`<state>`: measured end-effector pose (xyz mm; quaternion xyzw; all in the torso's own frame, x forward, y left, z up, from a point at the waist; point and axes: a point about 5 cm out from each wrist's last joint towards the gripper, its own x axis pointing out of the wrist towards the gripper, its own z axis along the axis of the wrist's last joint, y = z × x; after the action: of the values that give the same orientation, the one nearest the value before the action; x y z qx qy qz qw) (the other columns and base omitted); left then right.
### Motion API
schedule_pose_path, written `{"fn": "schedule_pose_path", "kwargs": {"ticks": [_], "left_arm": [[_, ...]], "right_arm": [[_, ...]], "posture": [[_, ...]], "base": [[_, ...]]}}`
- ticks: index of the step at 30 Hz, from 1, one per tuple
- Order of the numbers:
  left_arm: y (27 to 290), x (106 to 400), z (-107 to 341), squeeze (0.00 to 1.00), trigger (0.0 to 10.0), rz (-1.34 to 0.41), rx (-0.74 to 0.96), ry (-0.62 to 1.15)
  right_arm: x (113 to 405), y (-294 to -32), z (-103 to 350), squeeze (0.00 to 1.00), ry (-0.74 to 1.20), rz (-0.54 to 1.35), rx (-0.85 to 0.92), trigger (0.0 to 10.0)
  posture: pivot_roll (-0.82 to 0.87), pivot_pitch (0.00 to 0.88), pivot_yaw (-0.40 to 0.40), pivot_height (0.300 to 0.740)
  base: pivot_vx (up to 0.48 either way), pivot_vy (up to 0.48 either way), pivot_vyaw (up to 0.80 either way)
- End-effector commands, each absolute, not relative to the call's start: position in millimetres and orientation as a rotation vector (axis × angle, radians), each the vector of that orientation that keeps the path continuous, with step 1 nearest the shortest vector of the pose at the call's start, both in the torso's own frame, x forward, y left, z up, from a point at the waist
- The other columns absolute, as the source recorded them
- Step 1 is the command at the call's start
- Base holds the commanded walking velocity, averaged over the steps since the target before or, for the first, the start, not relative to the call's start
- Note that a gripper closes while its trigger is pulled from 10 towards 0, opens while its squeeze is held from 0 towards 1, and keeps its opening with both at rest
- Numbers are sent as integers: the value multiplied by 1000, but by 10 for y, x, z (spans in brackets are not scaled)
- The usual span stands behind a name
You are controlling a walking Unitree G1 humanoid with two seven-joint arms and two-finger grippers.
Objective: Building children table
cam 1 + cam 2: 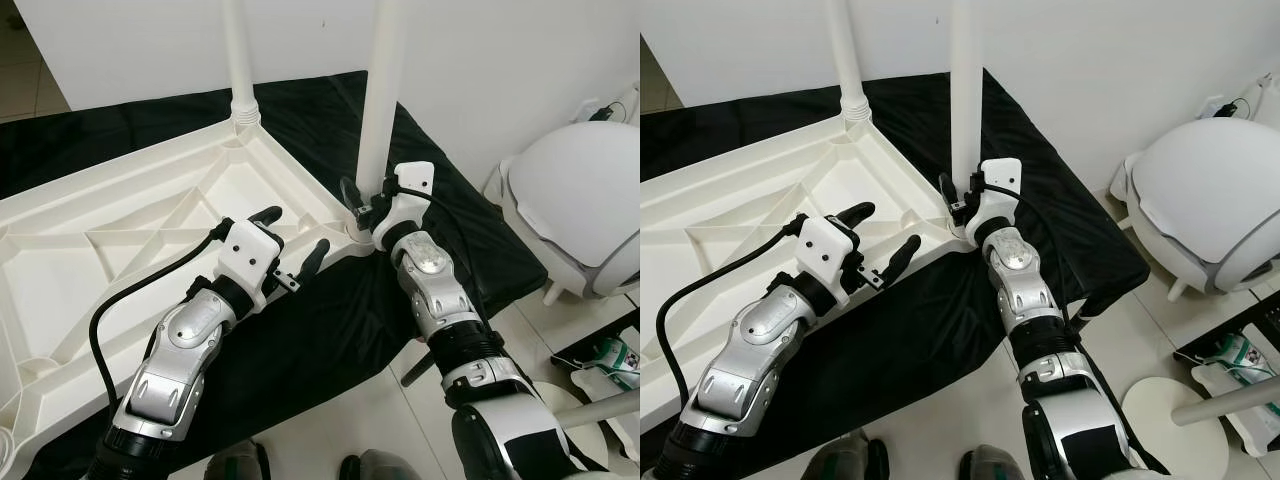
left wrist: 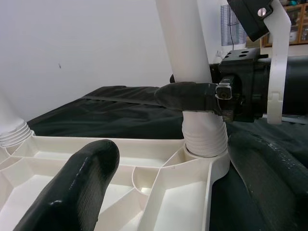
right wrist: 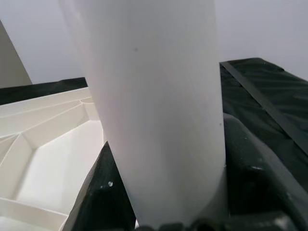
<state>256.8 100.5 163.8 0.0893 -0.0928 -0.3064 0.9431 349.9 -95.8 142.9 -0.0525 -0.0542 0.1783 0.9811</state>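
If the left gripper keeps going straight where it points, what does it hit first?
Probably the near table leg that the right gripper clamps, just above its socket in the tabletop. The left gripper hovers open over the tabletop's edge; depth is uncertain.

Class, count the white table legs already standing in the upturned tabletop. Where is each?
2. One leg stands in the far corner socket; the other leg stands in the near right corner, gripped by the right tool. Other corners are out of frame.

My right gripper (image 1: 358,196) is reached forward at full extension, fingers (image 2: 192,96) closed around an upright white post (image 1: 378,90) just above its base. My left gripper (image 1: 293,240) hangs beside it with fingers spread apart, holding nothing; forearm angled up from lower left, apparently clear of any contact.
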Motion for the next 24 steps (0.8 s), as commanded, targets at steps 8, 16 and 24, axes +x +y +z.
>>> {"fn": "schedule_pose_path", "kwargs": {"ticks": [8, 16, 24], "left_arm": [[999, 2538, 1641, 0, 10000, -650, 186, -179], [1010, 2530, 1644, 0, 10000, -653, 189, -176], [1012, 2522, 1643, 0, 10000, -658, 189, -172]], "right_arm": [[3258, -1085, 893, 0, 38, 372, -218, 10000], [3169, -1064, 829, 0, 16, 402, -201, 10000], [3178, -1179, 766, 0, 77, 302, -2, 10000]], "posture": [[-1, 55, 6, 740], [0, 58, 11, 740], [0, 62, 16, 740]], "base": [[0, 0, 0], [0, 0, 0], [0, 0, 0]]}}
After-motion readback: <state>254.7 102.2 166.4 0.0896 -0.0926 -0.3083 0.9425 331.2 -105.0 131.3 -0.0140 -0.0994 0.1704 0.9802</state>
